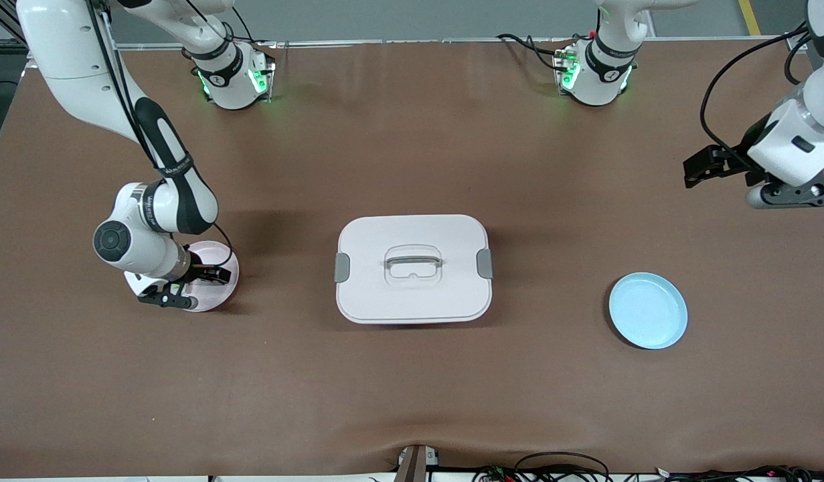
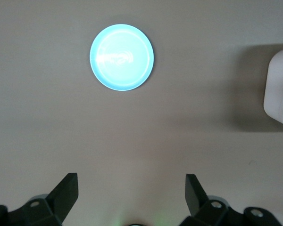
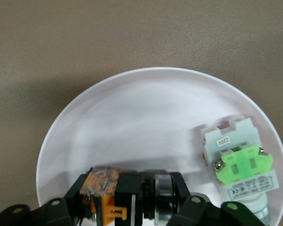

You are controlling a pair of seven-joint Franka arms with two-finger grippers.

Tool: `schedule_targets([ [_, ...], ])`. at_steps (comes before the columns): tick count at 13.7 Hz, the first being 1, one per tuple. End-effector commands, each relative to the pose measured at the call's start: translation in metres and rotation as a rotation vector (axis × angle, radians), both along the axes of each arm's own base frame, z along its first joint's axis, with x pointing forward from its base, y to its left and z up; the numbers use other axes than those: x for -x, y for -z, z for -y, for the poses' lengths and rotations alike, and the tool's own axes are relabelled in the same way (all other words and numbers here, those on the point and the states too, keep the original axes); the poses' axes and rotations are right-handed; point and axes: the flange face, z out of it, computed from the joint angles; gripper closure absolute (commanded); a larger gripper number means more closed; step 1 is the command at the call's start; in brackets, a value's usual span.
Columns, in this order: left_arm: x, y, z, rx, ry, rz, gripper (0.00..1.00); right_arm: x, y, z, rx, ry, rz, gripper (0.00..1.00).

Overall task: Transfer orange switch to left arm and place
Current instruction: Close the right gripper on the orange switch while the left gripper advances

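The right gripper (image 3: 127, 200) was down in the pink plate (image 3: 132, 113) at its own end of the table, fingers closing on the orange switch (image 3: 115, 195), with the green-centred block (image 3: 240, 172) just beside it and not gripped. The left gripper (image 2: 131, 190) hung wide open and empty over bare table near the blue plate (image 2: 121, 57). My guess is it was moving into place for a handover, since the box (image 1: 413, 268) sat right between the plates.

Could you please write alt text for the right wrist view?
The right gripper is closing on the orange switch lying on a pink plate; a white switch with a green centre lies beside it on the same plate.
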Motion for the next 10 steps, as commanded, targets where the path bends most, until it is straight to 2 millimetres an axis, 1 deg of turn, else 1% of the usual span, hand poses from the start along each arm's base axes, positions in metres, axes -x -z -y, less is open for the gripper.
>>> schedule_targets([
  [1,-0.014,-0.001,0.017,0.009,0.048,0.016,0.00,0.001,0.000,-0.006,-0.005,0.025,-0.003,1.00],
  [2,-0.016,0.000,0.027,0.017,0.067,0.016,0.00,0.001,0.000,-0.006,-0.005,0.025,-0.003,1.00],
  [5,-0.017,0.000,0.036,0.020,0.081,0.027,0.00,-0.002,-0.003,-0.005,-0.006,0.027,-0.003,1.00],
  [8,-0.016,-0.003,0.030,0.018,0.071,0.038,0.00,-0.011,-0.025,-0.002,-0.019,0.031,-0.082,1.00],
  [10,-0.016,-0.007,0.028,0.017,0.068,0.043,0.00,-0.014,-0.047,-0.004,-0.067,0.069,-0.114,1.00],
])
